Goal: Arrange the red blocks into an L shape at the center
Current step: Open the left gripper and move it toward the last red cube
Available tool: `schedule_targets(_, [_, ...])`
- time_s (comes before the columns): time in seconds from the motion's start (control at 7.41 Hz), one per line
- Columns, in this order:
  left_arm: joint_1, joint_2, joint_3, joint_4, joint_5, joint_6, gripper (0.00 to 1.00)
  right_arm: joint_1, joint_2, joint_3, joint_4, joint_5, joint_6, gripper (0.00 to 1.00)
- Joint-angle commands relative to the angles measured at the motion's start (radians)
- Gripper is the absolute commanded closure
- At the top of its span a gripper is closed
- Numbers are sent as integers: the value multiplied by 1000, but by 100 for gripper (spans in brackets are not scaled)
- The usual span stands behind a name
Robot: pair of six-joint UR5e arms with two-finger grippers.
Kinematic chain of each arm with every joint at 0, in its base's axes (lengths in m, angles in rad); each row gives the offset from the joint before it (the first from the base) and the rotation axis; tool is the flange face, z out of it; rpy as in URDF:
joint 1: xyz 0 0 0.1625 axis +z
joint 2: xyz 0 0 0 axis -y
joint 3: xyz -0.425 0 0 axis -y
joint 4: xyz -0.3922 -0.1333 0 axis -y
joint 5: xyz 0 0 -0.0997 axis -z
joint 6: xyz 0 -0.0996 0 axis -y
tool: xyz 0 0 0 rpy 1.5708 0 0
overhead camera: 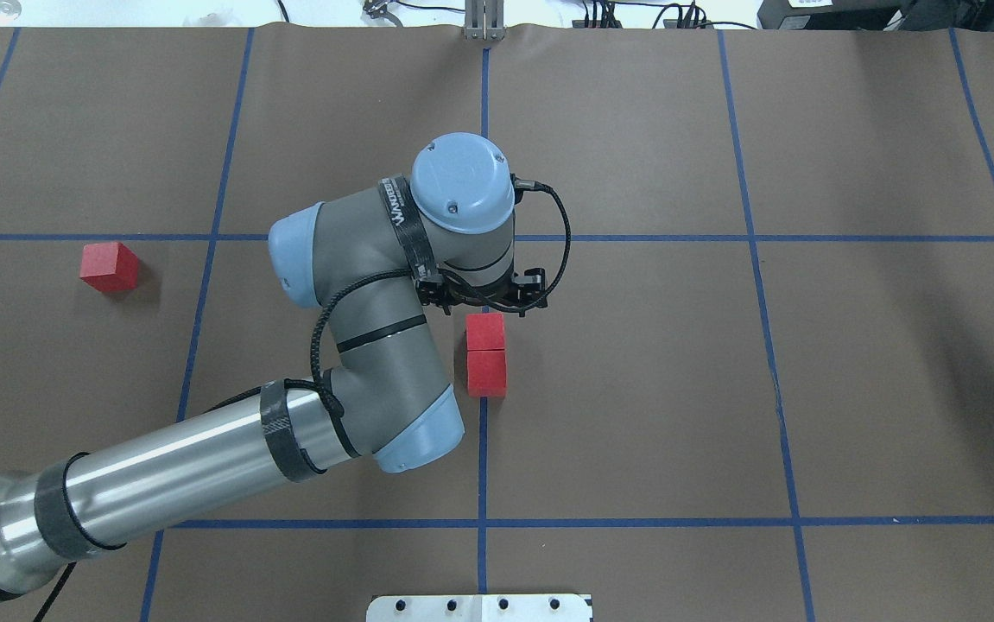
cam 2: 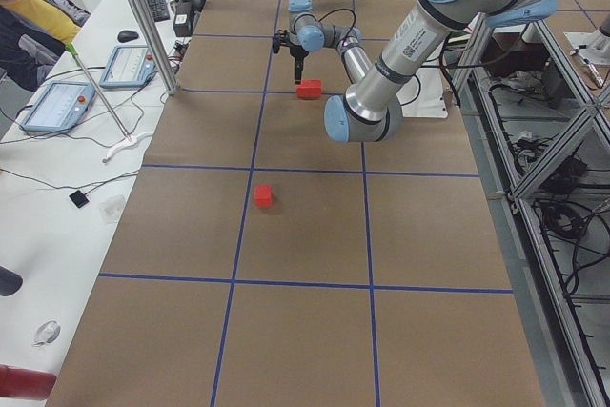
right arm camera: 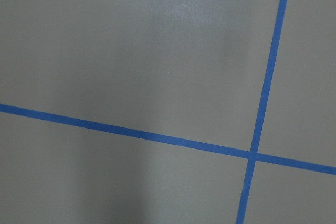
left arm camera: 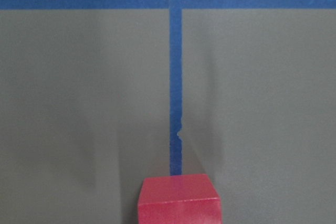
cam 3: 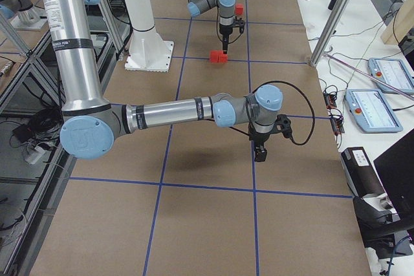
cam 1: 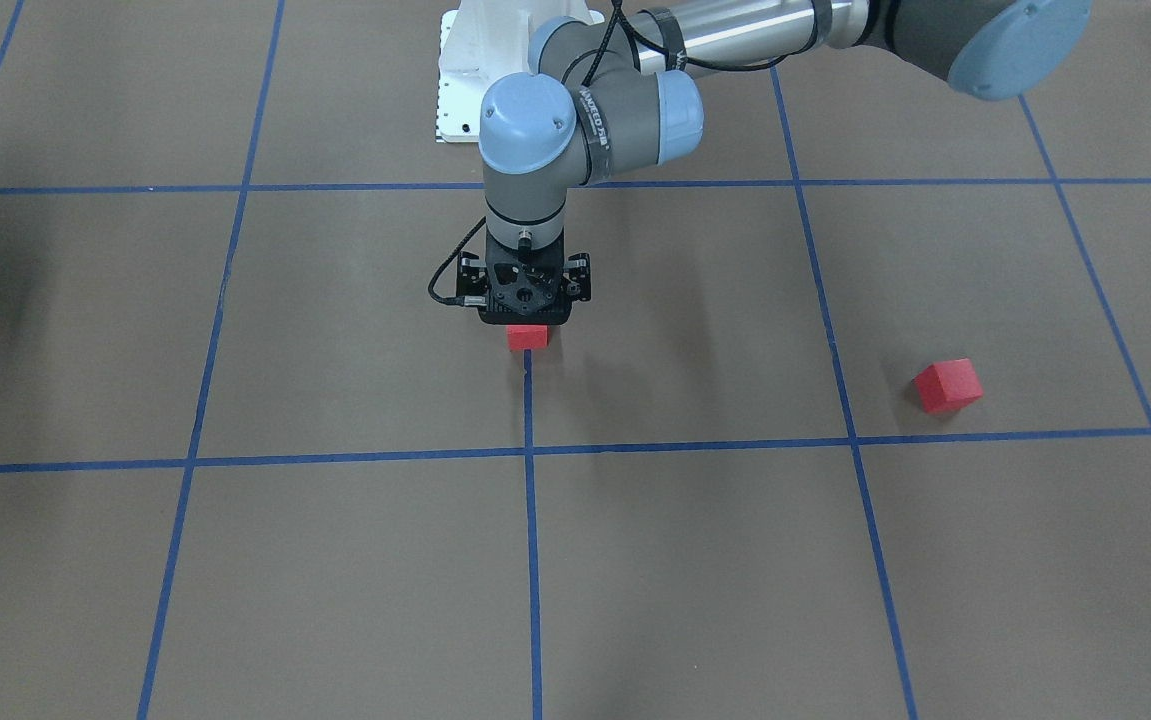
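Red is the colour of all three little cubes here. Two of them are touching each other in a short row, the far block (overhead camera: 485,331) and the near block (overhead camera: 486,373). The row is lying right along the middle tape line (overhead camera: 482,449), pointing away from the robot. That spot is the center (overhead camera: 515,354), so one leg of the L is looking done. The third block (overhead camera: 110,266) is sitting alone on the brown floor (overhead camera: 635,389), well apart, off to the robot's left and turned a bit crooked.

The left gripper (cam 1: 525,318) is hanging just over the row, pointing straight down. Its body is hiding its fingers, so I cannot tell if they are apart or together, or if they are touching a block. The right gripper (cam 3: 260,153) is hanging over bare floor, well away on the other side, and I cannot tell about its fingers either.

I am guessing the next job is fetching the lone block. It is lying to the left of the left gripper, so the left arm is much nearer. Nothing is standing between them, only floor and tape. The block is needing a place beside one end of the row, touching it sideways. The tricky part is sliding it in without bumping the two lined-up blocks.
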State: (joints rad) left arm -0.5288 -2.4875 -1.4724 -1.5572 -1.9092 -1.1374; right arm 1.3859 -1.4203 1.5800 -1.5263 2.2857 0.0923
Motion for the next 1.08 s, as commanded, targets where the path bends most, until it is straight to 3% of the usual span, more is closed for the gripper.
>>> schedule_targets(0.0, [-72, 193, -221, 54, -27, 208, 1, 1, -6, 2, 0, 0, -2, 0])
schedule_targets(0.27, [-249, 478, -377, 42, -153, 522, 0, 9, -22, -3, 0, 0, -9, 1])
schedule_targets(0.4, [-348, 581, -385, 36, -180, 644, 0, 10, -25, 0, 0, 0, -9, 0])
schedule_targets(0.54, [-409, 679, -378, -46, -182, 654, 0, 10, -26, 0, 0, 0, -9, 0])
schedule_targets(0.81, [-453, 800, -228, -456, -195, 741, 0, 10, -31, 2, 0, 0, -8, 1])
schedule_targets(0.94, [-453, 806, -177, -510, -221, 739, 0, 10, -29, 3, 0, 0, -8, 1])
